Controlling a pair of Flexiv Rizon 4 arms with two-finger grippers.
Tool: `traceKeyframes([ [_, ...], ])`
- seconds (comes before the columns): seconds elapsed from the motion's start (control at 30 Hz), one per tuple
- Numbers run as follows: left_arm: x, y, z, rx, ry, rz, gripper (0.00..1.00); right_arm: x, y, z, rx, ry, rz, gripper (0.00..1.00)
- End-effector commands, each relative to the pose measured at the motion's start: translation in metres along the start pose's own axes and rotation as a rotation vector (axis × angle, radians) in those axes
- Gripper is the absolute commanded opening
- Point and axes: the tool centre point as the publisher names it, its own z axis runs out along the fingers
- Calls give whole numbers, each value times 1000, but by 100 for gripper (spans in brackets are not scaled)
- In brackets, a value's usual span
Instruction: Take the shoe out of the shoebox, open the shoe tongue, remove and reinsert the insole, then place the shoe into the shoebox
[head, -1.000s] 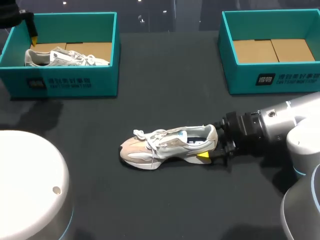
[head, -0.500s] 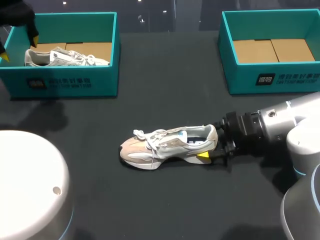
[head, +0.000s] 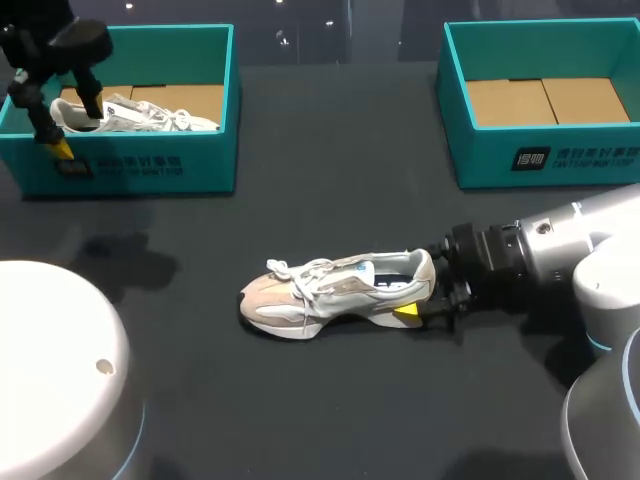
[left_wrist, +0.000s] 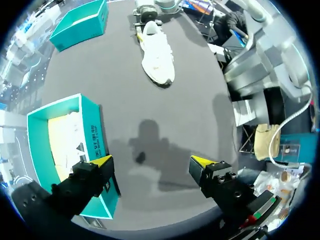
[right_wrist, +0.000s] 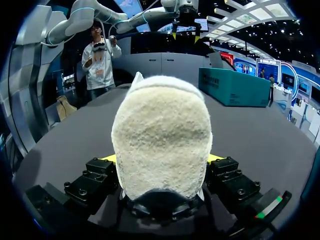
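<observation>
A white and beige shoe (head: 330, 292) stands on its sole in the middle of the black table, toe pointing left. My right gripper (head: 425, 292) is shut on its heel; in the right wrist view the heel (right_wrist: 160, 135) fills the space between the two yellow-tipped fingers (right_wrist: 107, 159). My left gripper (head: 78, 125) hangs open above the front left corner of the left teal shoebox (head: 150, 165), holding nothing. From the left wrist the box wall (left_wrist: 95, 145) lies under one fingertip, and the shoe (left_wrist: 157, 55) is far ahead.
A second pale shoe (head: 130, 115) rests inside the left shoebox. Another teal shoebox (head: 540, 150), showing only its cardboard floor, stands at the back right. My arm bases fill the near left and near right corners.
My left gripper has come in from the far left edge, moving right and toward me over the left shoebox's corner. The right arm and the shoe have not moved.
</observation>
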Motion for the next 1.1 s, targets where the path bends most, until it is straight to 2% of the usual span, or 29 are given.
traceKeyframes([
  [0.03, 11, -2, 1, 78, -176, -367, 100, -1, -1, 1, 5, 0, 0, 0],
  [0.3, 11, -2, 1, 78, -176, -367, 100, -1, -1, 1, 5, 0, 0, 0],
  [0.47, 22, -30, 16, 37, -121, -640, 100, -1, -1, 1, 5, 0, 0, 0],
  [0.57, 27, -50, 24, -52, -88, -839, 100, -1, -1, 1, 5, 0, 0, 0],
  [0.7, 30, -69, 30, -128, -45, -1056, 100, -1, -1, 1, 5, 0, 0, 0],
  [0.77, 34, -80, 32, -118, -61, -1142, 100, -1, -1, 1, 5, 0, 0, 0],
  [0.83, 41, -89, 27, -69, -124, -1078, 100, -1, -1, 1, 5, 0, 0, 0],
  [1.1, 41, -89, 27, -69, -124, -1078, 100, -1, -1, 1, 5, 0, 0, 0],
])
